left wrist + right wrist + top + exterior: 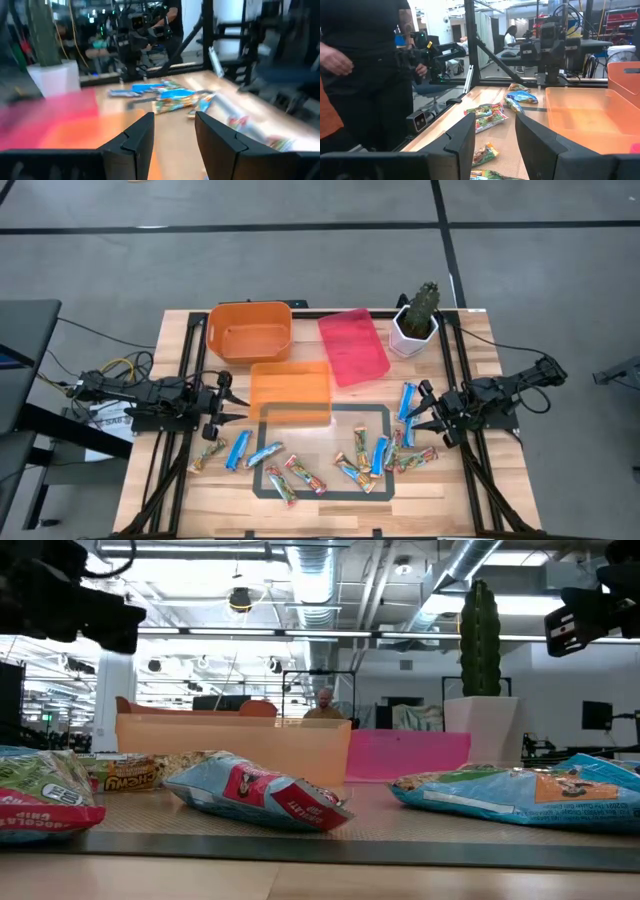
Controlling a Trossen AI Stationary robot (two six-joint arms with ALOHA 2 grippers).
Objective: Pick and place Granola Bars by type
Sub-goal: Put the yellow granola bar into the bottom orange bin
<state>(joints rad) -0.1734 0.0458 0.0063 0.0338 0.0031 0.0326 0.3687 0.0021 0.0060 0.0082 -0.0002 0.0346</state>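
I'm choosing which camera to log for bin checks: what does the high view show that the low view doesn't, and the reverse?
Only the high view shows the inside of the deep orange bin. Only the low view shows the room's ceiling ducts. Both show the left gripper and right gripper, both empty, the potted cactus, pink tray, shallow orange tray and granola bars.

Low view: a green-wrapped bar (40, 802) at the near left edge carries partial lettering ending in "CHIP". The tan bar (125, 774) behind it shows yellow block lettering that reads roughly as "CHEWY". Other wrapper printing cannot be read.
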